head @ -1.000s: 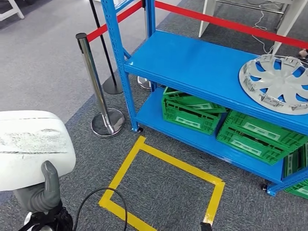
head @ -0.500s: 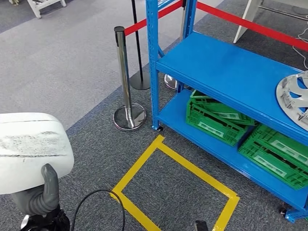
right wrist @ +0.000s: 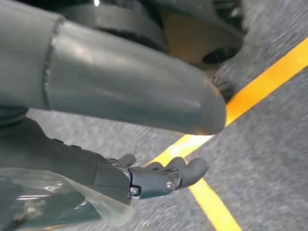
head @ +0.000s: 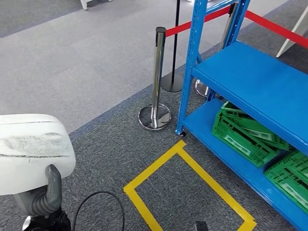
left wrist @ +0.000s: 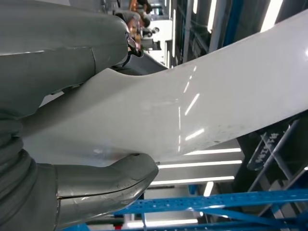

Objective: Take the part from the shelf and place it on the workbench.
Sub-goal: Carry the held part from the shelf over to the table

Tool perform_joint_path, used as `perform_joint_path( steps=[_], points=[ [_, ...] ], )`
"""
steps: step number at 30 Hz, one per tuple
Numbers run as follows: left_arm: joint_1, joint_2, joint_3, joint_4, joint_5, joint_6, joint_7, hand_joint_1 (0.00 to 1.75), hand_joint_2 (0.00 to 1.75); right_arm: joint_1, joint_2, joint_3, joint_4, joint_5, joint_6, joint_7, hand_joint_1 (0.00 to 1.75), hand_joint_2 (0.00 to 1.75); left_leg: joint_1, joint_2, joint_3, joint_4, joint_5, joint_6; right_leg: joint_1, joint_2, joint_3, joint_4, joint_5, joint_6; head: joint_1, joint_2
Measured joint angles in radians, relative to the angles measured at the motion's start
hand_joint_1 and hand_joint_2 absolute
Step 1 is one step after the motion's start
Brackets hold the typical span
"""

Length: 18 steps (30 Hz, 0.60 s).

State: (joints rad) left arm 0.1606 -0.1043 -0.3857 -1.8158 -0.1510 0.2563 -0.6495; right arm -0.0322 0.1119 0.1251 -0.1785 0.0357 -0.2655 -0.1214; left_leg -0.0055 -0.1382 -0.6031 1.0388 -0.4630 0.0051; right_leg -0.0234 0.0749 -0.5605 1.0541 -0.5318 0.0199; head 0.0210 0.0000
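Blue shelf [head: 254, 86] at right, green crates [head: 247, 132] on lower level; yellow tape square [head: 188, 187] on carpet beside post [head: 157, 82]. White part [head: 31, 149] off shelf, at lower left, held by left hand [head: 45, 195], thumb over lower edge. Looks stiff, smooth, slippery, bulky; grip rim. Right hand [right wrist: 156, 175] empty, fingers loosely extended above tape

White part [head: 32, 149] runs off frame edge, hiding left hand's fingers [head: 49, 192] (thumb excepted); shelf [head: 254, 86] cut off too.
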Motion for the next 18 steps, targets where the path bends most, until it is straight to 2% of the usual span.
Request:
perform_joint_path(
  steps=[1, 2, 3, 5, 6, 7, 8, 9, 10, 12, 13, 14, 16, 17, 18],
  points=[
    [0.002, 0.001, 0.000, 0.000, -0.001, 0.001, 0.000, 1.75, 1.75, -0.001, 0.000, 0.001, 0.000, 0.002, -0.001, 0.002, 0.00, 0.00, 0.001, -0.002, -0.002, 0.002, 0.000, -0.004, 0.000, -0.013, 0.001, -0.002, 0.002, -0.006, 0.000, 0.000],
    [0.003, 0.001, 0.000, 0.000, -0.001, 0.003, 0.000, 1.75, 1.75, -0.001, 0.001, 0.002, 0.000, 0.005, -0.002, 0.005, 0.00, 0.00, 0.000, 0.012, -0.008, 0.013, -0.006, -0.009, -0.001, -0.026, 0.003, -0.003, 0.003, -0.011, -0.002, 0.000],
    [0.003, 0.002, 0.000, 0.000, -0.001, 0.005, 0.000, 1.75, 1.75, 0.000, 0.001, 0.004, 0.000, 0.008, -0.004, 0.008, 0.00, 0.00, -0.001, 0.039, -0.021, 0.040, -0.022, -0.014, -0.002, -0.041, 0.005, -0.005, 0.004, -0.016, -0.006, 0.000],
    [0.003, 0.002, 0.000, 0.000, -0.001, 0.010, 0.000, 1.75, 1.75, 0.002, 0.001, 0.007, 0.000, 0.014, -0.007, 0.014, 0.00, 0.00, 0.001, 0.102, -0.074, 0.151, -0.077, -0.026, -0.001, -0.071, 0.008, -0.005, 0.001, -0.022, -0.013, 0.000],
    [0.003, 0.002, 0.000, 0.000, -0.001, 0.012, 0.000, 1.75, 1.75, 0.004, 0.000, 0.010, 0.000, 0.018, -0.009, 0.014, 0.00, 0.00, 0.004, 0.117, -0.107, 0.217, -0.103, -0.030, 0.001, -0.088, 0.008, -0.005, -0.001, -0.024, -0.013, 0.000],
    [0.004, 0.003, 0.000, 0.000, -0.001, 0.014, 0.000, 1.75, 1.75, 0.005, 0.000, 0.012, 0.000, 0.022, -0.009, 0.012, 0.00, 0.00, 0.007, 0.124, -0.129, 0.263, -0.115, -0.032, 0.002, -0.104, 0.009, -0.005, -0.003, -0.025, -0.013, 0.000],
    [0.006, 0.004, 0.000, 0.001, -0.001, 0.016, 0.001, 1.75, 1.75, 0.005, -0.001, 0.015, 0.000, 0.026, -0.009, 0.009, 0.00, 0.00, 0.008, 0.127, -0.137, 0.276, -0.110, -0.032, 0.003, -0.119, 0.009, -0.005, -0.005, -0.025, -0.013, 0.000],
    [0.007, 0.004, 0.000, 0.001, -0.001, 0.019, 0.002, 1.75, 1.75, 0.005, -0.001, 0.018, 0.000, 0.029, -0.008, 0.008, 0.00, 0.00, 0.009, 0.130, -0.123, 0.249, -0.085, -0.030, 0.004, -0.133, 0.012, -0.005, -0.007, -0.025, -0.013, 0.000],
    [0.007, 0.004, 0.000, 0.001, -0.002, 0.022, 0.003, 1.75, 1.75, 0.003, -0.001, 0.020, 0.000, 0.032, -0.008, 0.007, 0.00, 0.00, 0.007, 0.140, -0.093, 0.188, -0.050, -0.025, 0.004, -0.146, 0.015, -0.005, -0.009, -0.025, -0.013, 0.000],
    [0.007, 0.004, 0.000, 0.001, -0.001, 0.027, 0.003, 1.75, 1.75, 0.001, -0.001, 0.027, 0.000, 0.040, -0.011, 0.008, 0.00, 0.00, -0.004, 0.182, -0.027, 0.058, -0.002, -0.012, 0.006, -0.169, 0.022, -0.007, -0.015, -0.020, -0.014, 0.000],
    [0.007, 0.004, 0.000, 0.001, -0.001, 0.029, 0.004, 1.75, 1.75, 0.001, -0.001, 0.030, 0.000, 0.044, -0.012, 0.008, 0.00, 0.00, -0.011, 0.198, -0.009, 0.019, 0.005, -0.006, 0.007, -0.179, 0.024, -0.008, -0.018, -0.016, -0.013, 0.000],
    [0.007, 0.003, 0.000, 0.001, 0.001, 0.031, 0.004, 1.75, 1.75, 0.000, -0.001, 0.033, 0.000, 0.046, -0.009, 0.009, 0.00, 0.00, -0.016, 0.204, -0.003, 0.004, 0.001, 0.000, 0.008, -0.189, 0.027, -0.011, -0.020, -0.011, -0.013, 0.000],
    [0.009, 0.003, 0.001, 0.000, 0.007, 0.030, 0.003, 1.75, 1.75, -0.002, 0.000, 0.038, -0.001, 0.049, 0.005, 0.010, 0.00, 0.00, -0.016, 0.182, 0.001, -0.010, 0.005, 0.011, 0.009, -0.208, 0.035, -0.021, -0.023, 0.000, -0.013, 0.000],
    [0.010, 0.002, 0.001, 0.000, 0.011, 0.027, 0.002, 1.75, 1.75, -0.003, 0.000, 0.041, -0.001, 0.052, 0.015, 0.009, 0.00, 0.00, -0.014, 0.170, 0.009, -0.022, 0.009, 0.016, 0.008, -0.197, 0.038, -0.019, -0.028, 0.005, -0.012, 0.000],
    [0.010, 0.001, 0.001, -0.001, 0.017, 0.023, -0.001, 1.75, 1.75, -0.003, 0.000, 0.043, -0.002, 0.054, 0.022, 0.008, 0.00, 0.00, -0.011, 0.158, 0.017, -0.034, 0.015, 0.021, 0.007, -0.172, 0.032, -0.001, -0.041, 0.008, -0.011, 0.000]
  ],
)
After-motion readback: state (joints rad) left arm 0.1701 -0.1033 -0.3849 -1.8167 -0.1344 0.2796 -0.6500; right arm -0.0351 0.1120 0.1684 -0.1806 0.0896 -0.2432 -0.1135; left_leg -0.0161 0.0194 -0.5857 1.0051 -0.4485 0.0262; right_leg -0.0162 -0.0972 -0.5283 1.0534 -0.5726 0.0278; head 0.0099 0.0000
